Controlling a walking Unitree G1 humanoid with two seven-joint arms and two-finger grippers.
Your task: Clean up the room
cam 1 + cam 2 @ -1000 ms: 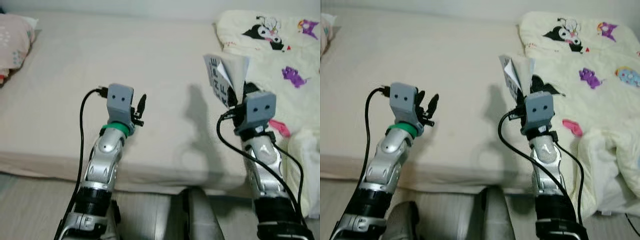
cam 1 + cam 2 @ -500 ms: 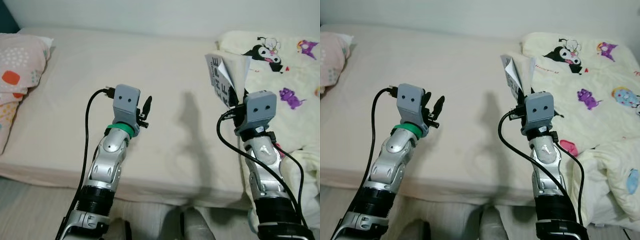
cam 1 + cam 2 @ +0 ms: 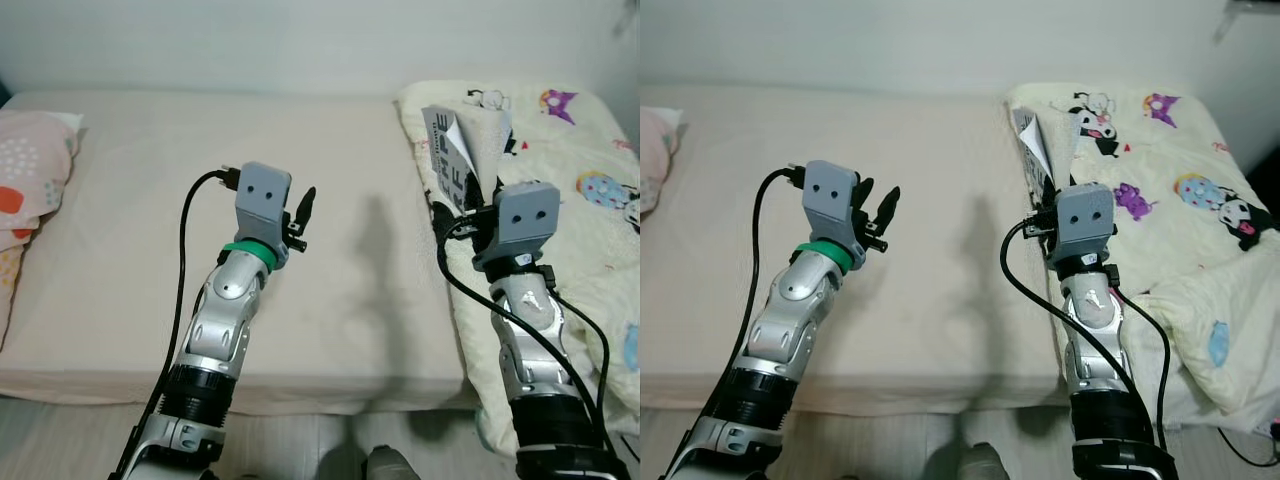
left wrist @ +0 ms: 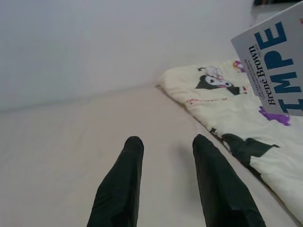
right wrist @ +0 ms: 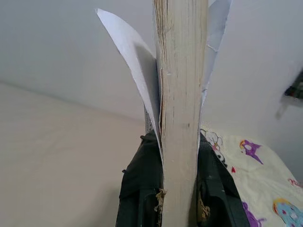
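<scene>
Book-carrying is the step in hand. At 9 o'clock a pink pillow lies on the bed. The left gripper hovers over the mattress, its 2 fingers parted and empty. At 3 o'clock, the right gripper clamps a paperback book upright above the cartoon blanket. Next it likely needs a shelf or table.

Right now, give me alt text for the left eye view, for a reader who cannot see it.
The right gripper holds a paperback book upright over a cream cartoon-print blanket on a beige bed. The left gripper is raised over the bare mattress, holding nothing. A pink patterned pillow lies at the bed's left edge.
</scene>
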